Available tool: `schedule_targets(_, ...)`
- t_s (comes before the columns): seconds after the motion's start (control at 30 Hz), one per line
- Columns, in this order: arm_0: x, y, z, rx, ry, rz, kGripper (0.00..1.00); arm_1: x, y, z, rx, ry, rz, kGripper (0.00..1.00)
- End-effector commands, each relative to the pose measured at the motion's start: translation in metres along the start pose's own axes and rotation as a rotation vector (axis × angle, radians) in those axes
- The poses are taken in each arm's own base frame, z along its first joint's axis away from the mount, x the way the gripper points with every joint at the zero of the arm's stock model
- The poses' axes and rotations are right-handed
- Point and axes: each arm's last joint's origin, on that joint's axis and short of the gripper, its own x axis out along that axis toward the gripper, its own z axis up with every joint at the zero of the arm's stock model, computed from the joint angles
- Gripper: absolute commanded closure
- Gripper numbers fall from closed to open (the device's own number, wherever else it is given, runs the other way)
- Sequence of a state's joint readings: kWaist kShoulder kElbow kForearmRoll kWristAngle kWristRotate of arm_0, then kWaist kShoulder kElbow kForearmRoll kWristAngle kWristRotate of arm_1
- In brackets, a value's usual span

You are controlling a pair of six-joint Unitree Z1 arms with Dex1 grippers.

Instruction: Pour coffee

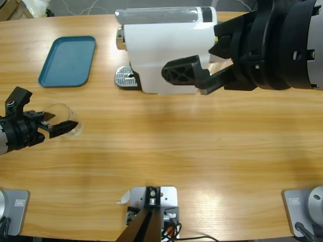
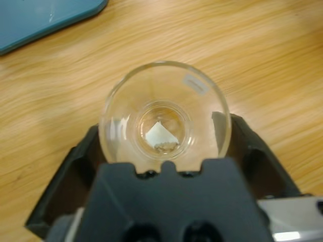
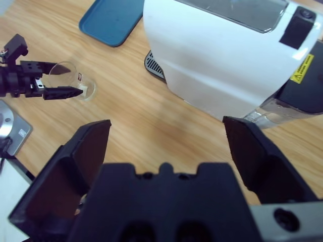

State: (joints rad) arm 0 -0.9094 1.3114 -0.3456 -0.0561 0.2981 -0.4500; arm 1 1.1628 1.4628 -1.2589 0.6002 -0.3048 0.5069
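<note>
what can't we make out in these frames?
- Glass contents: left wrist view shows a white patch at the bottom; whether coffee is in it is unclear.
- Coffee machine right end: high view, hidden behind the right gripper.
- Label on the machine: right wrist view, text too small to read.
- Tray: left wrist view, cut off by the top edge.

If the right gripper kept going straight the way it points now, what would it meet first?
Probably the white coffee machine: it fills the view just beyond the right gripper's open jaws, with bare table below. Depth is unclear, so it might meet the table first.
</note>
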Motion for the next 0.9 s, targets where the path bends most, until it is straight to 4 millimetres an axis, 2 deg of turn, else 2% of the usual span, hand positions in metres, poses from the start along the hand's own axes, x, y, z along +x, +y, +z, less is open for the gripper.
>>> schedule_targets(0.03,0.008,0.003,-0.012,0.018,0.023,0.024,0.395,0.004,0.0,-0.01,-0.001,0.03,0.015,0.0)
schedule_targets(0.07,0.008,0.003,-0.012,0.018,0.02,0.023,0.417,0.004,0.0,-0.01,0.001,0.03,0.017,0.0)
schedule_targets(0.13,0.003,0.004,-0.01,0.04,-0.008,0.01,0.653,0.004,0.0,-0.011,0.001,0.031,0.016,0.0)
schedule_targets(0.17,-0.002,0.004,-0.008,0.064,-0.032,-0.007,0.735,0.004,0.0,-0.011,0.002,0.032,0.016,0.0)
schedule_targets(0.3,-0.023,0.002,0.009,0.185,-0.132,-0.157,0.745,0.007,0.0,-0.012,0.003,0.034,0.015,0.0)
schedule_targets(0.47,-0.028,0.0,0.037,0.276,-0.182,-0.304,0.742,0.007,0.0,-0.012,0.006,0.026,0.015,0.0)
schedule_targets(0.53,-0.02,-0.001,0.055,0.323,-0.183,-0.304,0.74,0.008,-0.002,-0.012,0.01,0.028,0.009,0.0)
schedule_targets(0.7,0.017,0.01,0.103,0.428,-0.17,-0.298,0.731,0.011,-0.012,-0.013,0.029,0.036,-0.014,0.0)
schedule_targets(0.9,0.064,0.023,0.135,0.518,-0.135,-0.335,0.717,0.013,-0.029,-0.014,0.057,0.05,-0.042,0.0)
